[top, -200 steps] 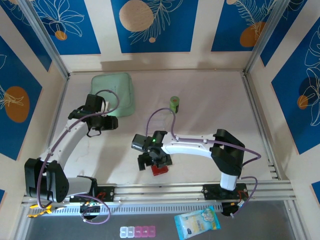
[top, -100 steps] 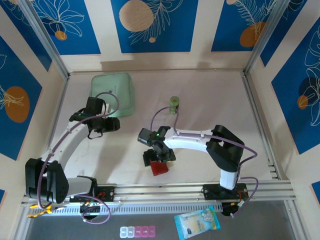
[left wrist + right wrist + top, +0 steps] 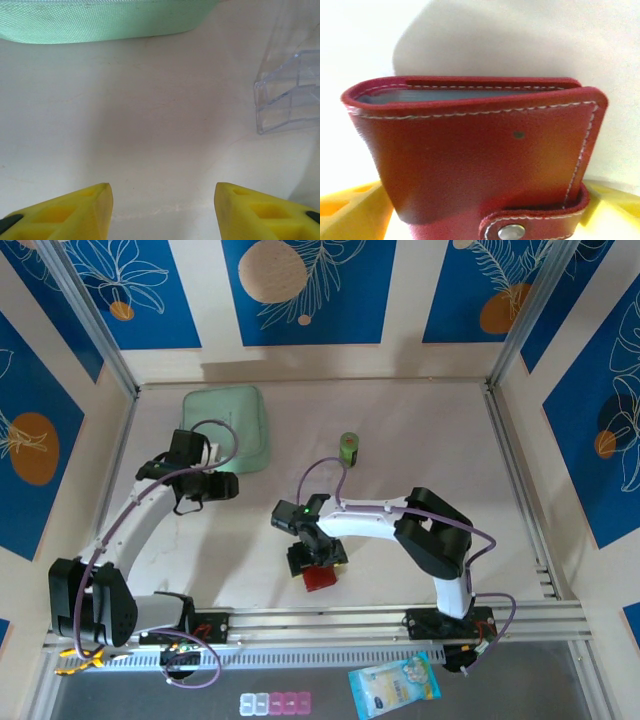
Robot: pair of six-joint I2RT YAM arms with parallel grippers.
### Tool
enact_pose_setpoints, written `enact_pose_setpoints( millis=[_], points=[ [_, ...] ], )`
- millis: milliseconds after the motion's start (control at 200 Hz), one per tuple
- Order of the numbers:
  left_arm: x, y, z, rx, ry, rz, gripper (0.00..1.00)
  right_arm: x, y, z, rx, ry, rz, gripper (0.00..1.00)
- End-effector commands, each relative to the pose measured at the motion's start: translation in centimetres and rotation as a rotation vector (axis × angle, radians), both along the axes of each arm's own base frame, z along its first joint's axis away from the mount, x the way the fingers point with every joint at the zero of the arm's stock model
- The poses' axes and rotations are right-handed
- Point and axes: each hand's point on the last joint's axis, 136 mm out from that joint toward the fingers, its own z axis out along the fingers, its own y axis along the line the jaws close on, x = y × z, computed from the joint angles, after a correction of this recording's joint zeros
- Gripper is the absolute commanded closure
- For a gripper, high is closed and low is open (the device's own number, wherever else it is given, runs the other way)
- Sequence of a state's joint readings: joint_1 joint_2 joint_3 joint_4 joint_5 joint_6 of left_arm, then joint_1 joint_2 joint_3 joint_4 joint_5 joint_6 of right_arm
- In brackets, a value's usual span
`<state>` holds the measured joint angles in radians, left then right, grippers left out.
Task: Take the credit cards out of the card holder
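from above, the card holder [image 3: 321, 580] lies near the table's [image 3: 430, 430] front edge, its far part under the right gripper [image 3: 315, 558], while the left gripper [image 3: 230, 486] hangs well apart, near the mint-green case [image 3: 228, 420]. at the left wrist, the yellow fingers [image 3: 75, 212] stand released, only bare table between them. at the right wrist, the closed card holder [image 3: 475, 150], snap tab [image 3: 520, 227] fastened at its near right corner, has its long axis across the view between the fingers [image 3: 350, 212], with its grey sleeve edges pointing away; whether they squeeze it i cannot tell.

Left gripper [image 3: 163, 196] hovers with jaws parted; right gripper [image 3: 318, 564] points down, jaws wide.
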<state>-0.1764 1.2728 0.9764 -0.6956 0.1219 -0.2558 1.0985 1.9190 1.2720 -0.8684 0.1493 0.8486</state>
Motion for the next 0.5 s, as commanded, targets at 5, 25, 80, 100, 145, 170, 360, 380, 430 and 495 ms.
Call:
enact_pose_setpoints(
  millis=[5, 25, 80, 100, 145, 170, 360, 380, 430, 495],
  points=[
    [0.3, 0.9, 0.6, 0.022, -0.010, 0.012, 0.44, -0.3, 1.0, -0.2, 0.014, 0.007, 0.005, 0.18],
    [0.2, 0.9, 0.6, 0.024, -0.007, 0.013, 0.44, -0.2, 0.9, -0.1, 0.011, 0.003, -0.002, 0.19],
    [0.1, 0.9, 0.5, 0.020, -0.002, 0.020, 0.45, -0.1, 0.8, 0.0, 0.013, 0.004, -0.014, 0.19],
    [0.0, 0.9, 0.5, 0.017, -0.001, 0.022, 0.44, 0.0, 0.8, 0.1, 0.017, 0.005, -0.018, 0.21],
    [-0.1, 0.8, 0.6, 0.005, -0.004, 0.026, 0.45, 0.2, 0.8, 0.3, 0.022, 0.006, -0.027, 0.22],
    [-0.1, 0.7, 0.6, -0.002, -0.004, 0.031, 0.45, 0.4, 0.7, 0.4, 0.022, 0.004, -0.031, 0.22],
    [-1.0, -1.0, 0.1, -0.132, 0.038, 0.055, 0.45, 2.1, 0.4, 1.2, 0.043, -0.017, -0.067, 0.22],
    [-1.1, -1.3, 0.0, -0.155, 0.047, 0.061, 0.45, 2.3, 0.4, 1.3, 0.046, -0.019, -0.072, 0.22],
    [-1.3, -2.1, -0.2, -0.203, 0.063, 0.067, 0.45, 3.0, 0.2, 1.4, 0.053, -0.025, -0.087, 0.22],
    [-1.5, -3.1, -0.3, -0.249, 0.074, 0.069, 0.47, 3.9, 0.0, 1.5, 0.061, -0.032, -0.114, 0.22]
  ],
)
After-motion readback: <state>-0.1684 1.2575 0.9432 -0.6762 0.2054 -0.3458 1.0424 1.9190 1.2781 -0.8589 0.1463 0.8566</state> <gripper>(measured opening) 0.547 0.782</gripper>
